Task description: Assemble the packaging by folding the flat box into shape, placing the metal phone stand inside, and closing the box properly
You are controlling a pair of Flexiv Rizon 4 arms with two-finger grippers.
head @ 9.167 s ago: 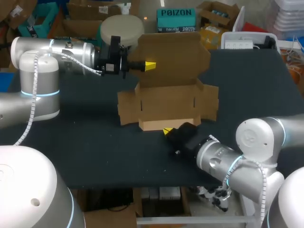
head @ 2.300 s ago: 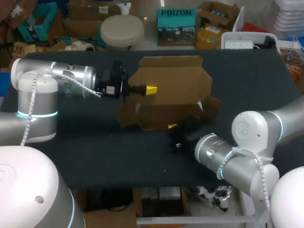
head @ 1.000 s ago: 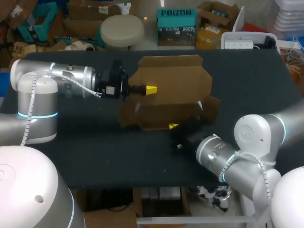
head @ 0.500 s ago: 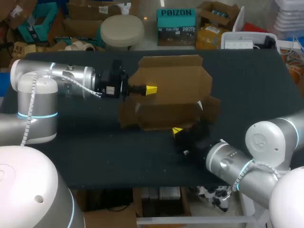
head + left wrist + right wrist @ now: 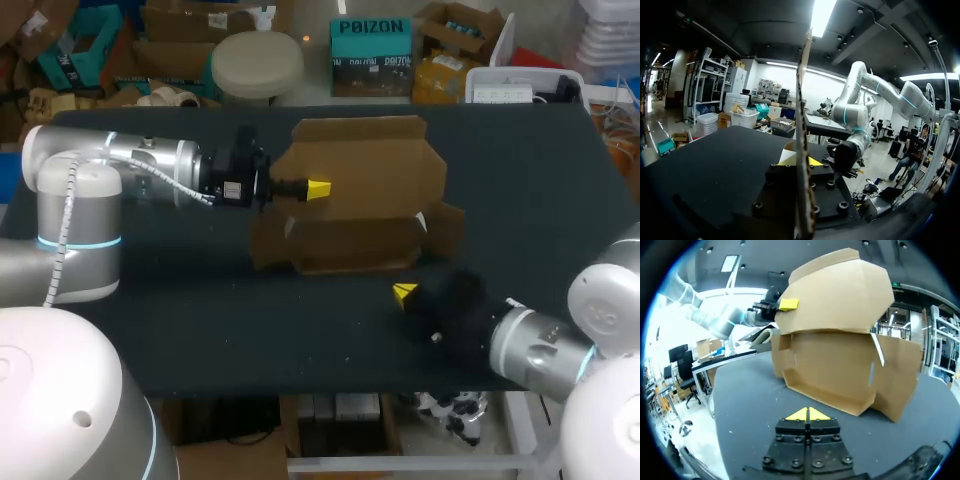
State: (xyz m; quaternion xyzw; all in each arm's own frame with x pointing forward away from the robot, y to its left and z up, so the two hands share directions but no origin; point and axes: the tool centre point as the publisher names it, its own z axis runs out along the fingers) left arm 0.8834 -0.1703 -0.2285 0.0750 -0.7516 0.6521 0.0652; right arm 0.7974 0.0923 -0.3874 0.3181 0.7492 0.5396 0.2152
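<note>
**Status**
- Counter [image 5: 180, 310]: one cardboard box [image 5: 350, 245] is carried, at the middle and toward the far side.
- Cardboard box: judged part-formed. A shallow tray stands with its front wall upright. The left side flap [image 5: 267, 240] and right side flap [image 5: 446, 230] are splayed outward and not tucked.
- Lid panel [image 5: 372, 160]: held up, leaning forward over the tray, and not yet closed.
- Metal phone stand: not seen in any view. Flap tucking, insertion and closing are judged left to do, so progress is put at well under half.
- Left claw [image 5: 316, 189]: clamped on the lid panel near its left edge. In the left wrist view the board is seen edge-on between the yellow tips [image 5: 801, 160].
- Right claw [image 5: 404, 293]: fingers pressed together with nothing held. It is placed near the counter's front, apart from the box and aimed at its front wall, as the right wrist view shows [image 5: 808, 414].

**Materials and shapes**
- Counter: dark, matte, flat.
- Cardboard box: plain brown board, dull in finish, creased along straight fold lines, with thin pale cut edges.
- Lid panel: broad, with chamfered corners.
- Side flaps: squarish and smaller than the lid panel.
- Claws: black blocky bodies studded with bolt heads, ending in wedge-shaped bright yellow tips.
</note>
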